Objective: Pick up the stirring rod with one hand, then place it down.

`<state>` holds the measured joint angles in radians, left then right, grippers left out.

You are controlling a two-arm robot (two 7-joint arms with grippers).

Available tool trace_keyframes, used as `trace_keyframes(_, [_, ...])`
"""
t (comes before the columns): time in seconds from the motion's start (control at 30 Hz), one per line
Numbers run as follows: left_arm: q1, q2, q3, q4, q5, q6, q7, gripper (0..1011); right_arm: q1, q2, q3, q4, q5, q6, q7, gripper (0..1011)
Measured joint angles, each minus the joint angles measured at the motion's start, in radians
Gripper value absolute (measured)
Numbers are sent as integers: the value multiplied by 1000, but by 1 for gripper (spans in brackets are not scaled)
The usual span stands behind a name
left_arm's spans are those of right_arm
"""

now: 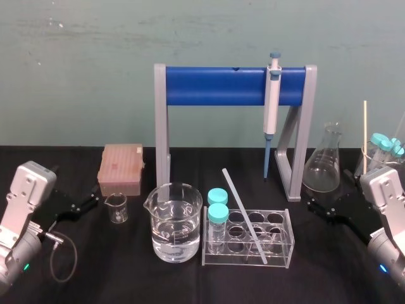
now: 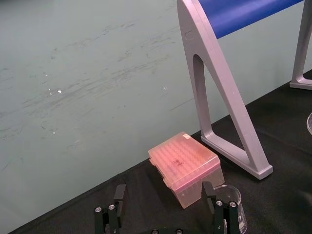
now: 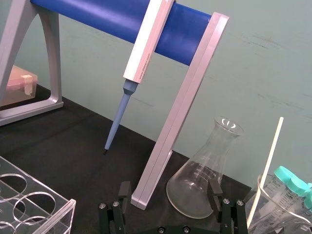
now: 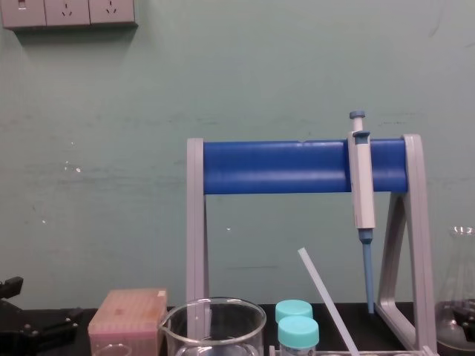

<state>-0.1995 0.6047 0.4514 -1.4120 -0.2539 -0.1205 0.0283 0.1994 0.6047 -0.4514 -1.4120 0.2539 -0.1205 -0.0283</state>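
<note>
We log the left gripper [image 2: 164, 196] low at the table's left side, fingers spread, gripping nothing. Next we count one pink tip box [image 1: 121, 168], one small beaker [image 1: 116, 208], and one large beaker [image 1: 174, 221] with clear liquid. One clear rack [image 1: 285, 250] carries two teal-capped tubes [image 1: 218, 206]. One stirring rod [image 1: 243, 215] lies slanted across the rack's top, well apart from both grippers. One pipette [image 1: 272, 104] hangs on the blue-bar stand [image 1: 215, 87]; the print on its body is unreadable. One flask [image 1: 324, 166]. The right gripper [image 3: 169, 191] is at the right side, fingers spread, empty.
</note>
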Motion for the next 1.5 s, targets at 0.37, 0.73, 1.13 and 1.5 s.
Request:
trace_keyframes(0.37, [0, 0, 0, 0, 0, 0, 0, 1000, 0, 0, 0, 0, 0, 0, 0, 1003])
trace_keyframes(0.73, [0, 0, 0, 0, 0, 0, 0, 1000, 0, 0, 0, 0, 0, 0, 0, 1003])
trace_keyframes(1.13, [0, 0, 0, 0, 0, 0, 0, 1000, 0, 0, 0, 0, 0, 0, 0, 1003])
trace_keyframes(1.5, [0, 0, 0, 0, 0, 0, 0, 1000, 0, 0, 0, 0, 0, 0, 0, 1003])
